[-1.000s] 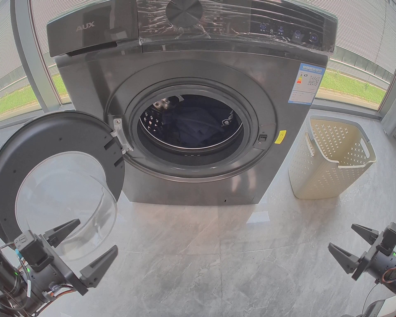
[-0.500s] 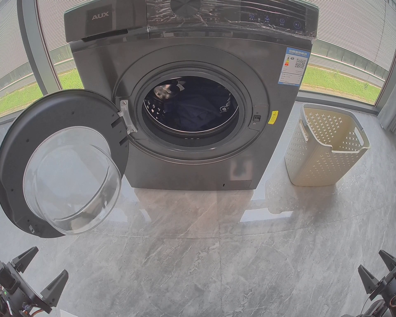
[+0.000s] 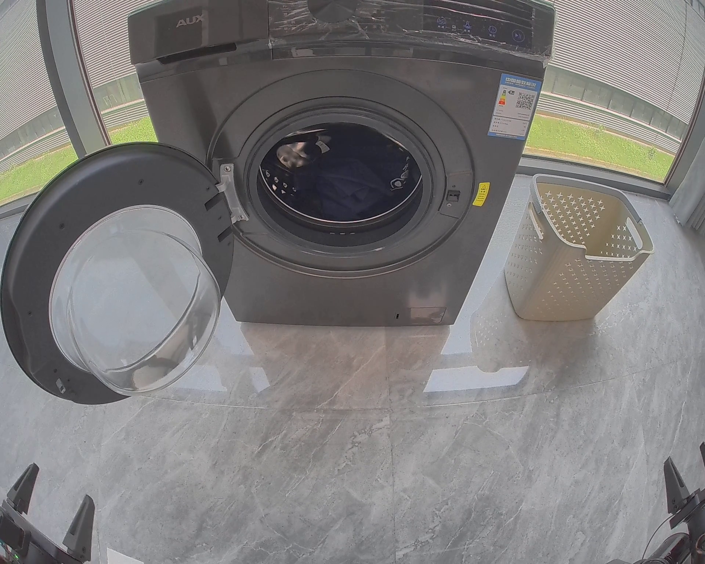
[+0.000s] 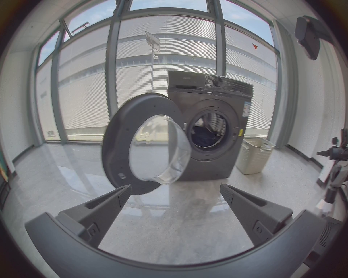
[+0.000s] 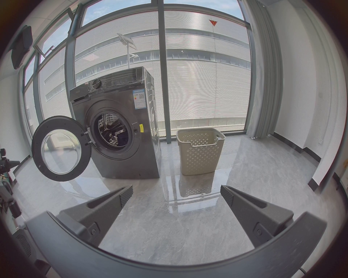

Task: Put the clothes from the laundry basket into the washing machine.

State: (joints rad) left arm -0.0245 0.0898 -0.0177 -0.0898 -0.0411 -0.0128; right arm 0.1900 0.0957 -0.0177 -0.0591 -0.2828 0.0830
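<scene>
A grey front-loading washing machine [image 3: 345,294] is seen standing on a glossy grey marbled floor [image 3: 382,455] in front of tall windows [image 3: 624,66]. Its round door [image 3: 44,242] is swung fully open on the hinge at the robot's left of the opening, and the door's clear glass bowl [image 3: 136,294] is turned out toward the room. Dark blue clothes [image 3: 345,183] are seen lying inside the drum [image 3: 279,183], heaped toward the back and the bottom. The control panel [image 3: 411,26] along the top is covered with clear plastic film. A printed label [image 3: 514,106] is stuck high on the front to the right of the opening, and a small yellow sticker [image 3: 480,194] is placed lower, beside the door latch.

The cream laundry basket [image 3: 547,283] is set upright on the floor just to the right of the machine, near it but apart from it; its perforated inner walls are seen through the open top.

The left gripper [image 4: 174,188] is held low over the floor, well back from the machine, with its fingers spread wide and nothing between them. The right gripper [image 5: 176,189] is likewise held low on the right, well back from the basket, spread wide and gripping nothing.
</scene>
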